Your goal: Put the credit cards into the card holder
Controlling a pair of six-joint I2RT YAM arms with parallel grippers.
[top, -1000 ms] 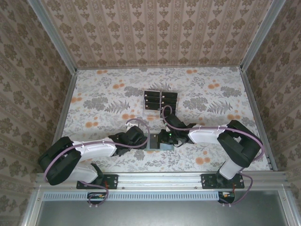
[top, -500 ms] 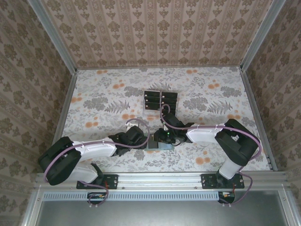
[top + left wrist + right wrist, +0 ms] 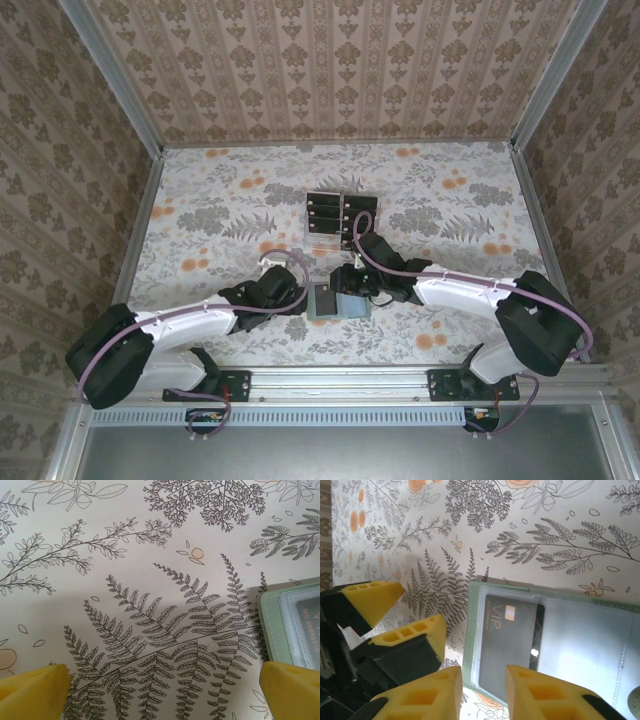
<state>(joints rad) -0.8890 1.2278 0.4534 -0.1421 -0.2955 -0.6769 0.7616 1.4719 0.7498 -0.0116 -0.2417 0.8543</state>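
The sage-green card holder (image 3: pixel 328 303) lies flat near the table's front, between both grippers. In the right wrist view the card holder (image 3: pixel 475 630) shows a clear pocket with one black credit card (image 3: pixel 512 635) marked VIP lying inside. My right gripper (image 3: pixel 482 692) hovers open above the holder's far edge, nothing between its fingers. The left gripper (image 3: pixel 162 695) is open wide over bare cloth, with the card holder (image 3: pixel 272 625) just off its right finger. Several more black credit cards (image 3: pixel 340 212) stand in the rack. From above, the left gripper (image 3: pixel 299 297) and right gripper (image 3: pixel 349 283) flank the holder.
A clear tiered plastic rack (image 3: pixel 322 240) holds the spare cards behind the card holder. The floral tablecloth (image 3: pixel 220 220) covers the table, walled on three sides by patterned panels. The left gripper's yellow fingers (image 3: pixel 415 632) sit close to the holder's left edge.
The right gripper has drawn back off the card holder, which now lies uncovered. The right elbow swung out to the right, and the left arm sank lower and shifted slightly left.
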